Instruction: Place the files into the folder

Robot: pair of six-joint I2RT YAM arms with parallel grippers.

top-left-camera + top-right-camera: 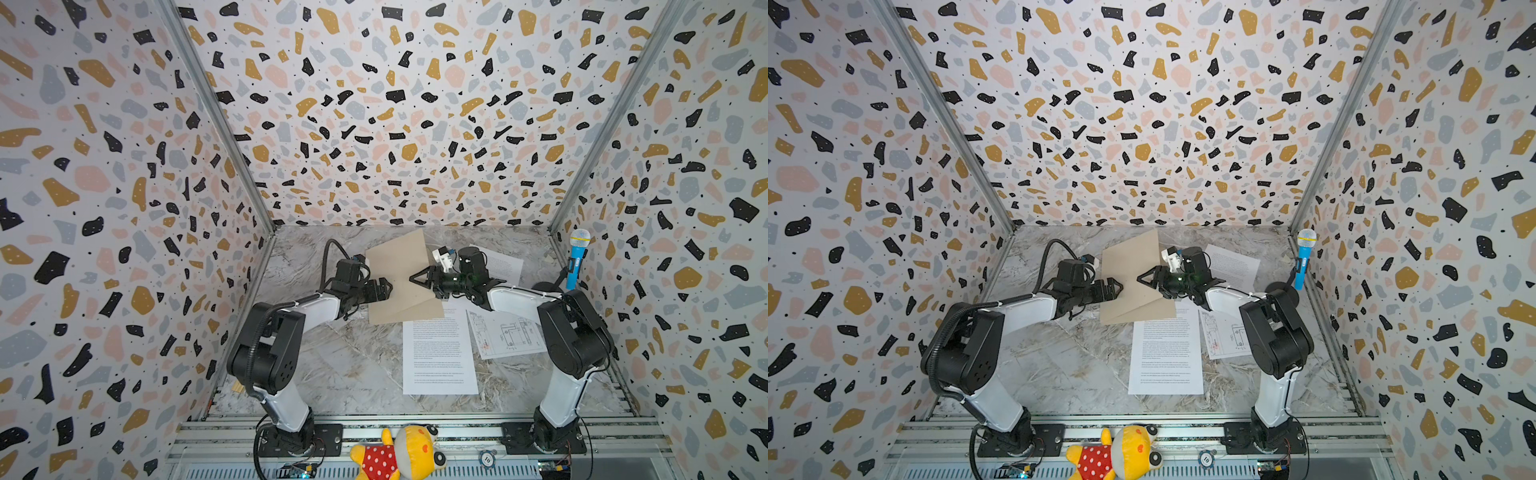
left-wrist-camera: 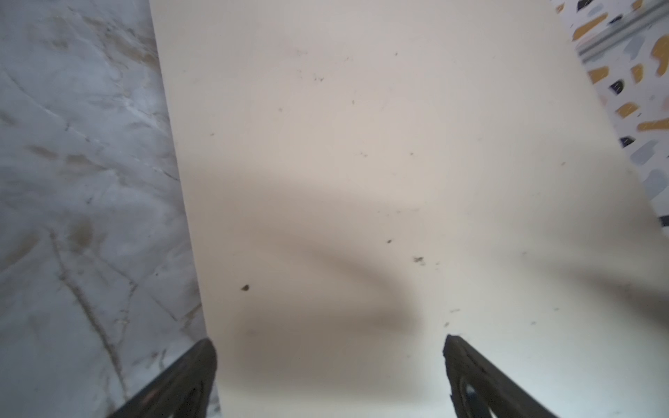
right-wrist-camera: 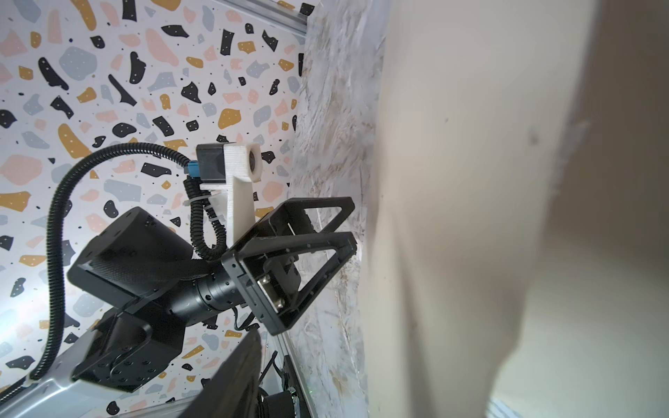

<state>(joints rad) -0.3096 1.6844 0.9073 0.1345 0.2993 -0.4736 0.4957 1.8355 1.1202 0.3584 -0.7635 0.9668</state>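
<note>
Speckled terrazzo walls close in a marble-patterned desk (image 1: 345, 365), and the tan folder (image 1: 395, 266) (image 1: 1125, 266) lies at its middle toward the back, with its top cover raised at the right side. The left gripper (image 1: 390, 289) (image 1: 1120, 286) sits at the folder's left edge; the left wrist view shows its jaws spread wide (image 2: 329, 343) with only the bare folder face (image 2: 362, 144) ahead of them, and the right wrist view shows the same gripper (image 3: 352, 222) with its fingers apart, right at the folder's edge (image 3: 470, 181). The right gripper (image 1: 412, 277) (image 1: 1140, 277) reaches in from the other side over the folder's middle, tip to tip with the left one and close to it; its jaws stand part open and do not grip the cardstock. The near text file (image 1: 440, 353) (image 1: 1165, 353) lies flat in front of the folder, its far edge meeting the folder's near edge. The diagram file (image 1: 507, 336) (image 1: 1223, 336) lies just to its right, partly under the right arm. The far text file (image 1: 500, 264) (image 1: 1235, 266) lies behind the right arm, outside the folder.
</note>
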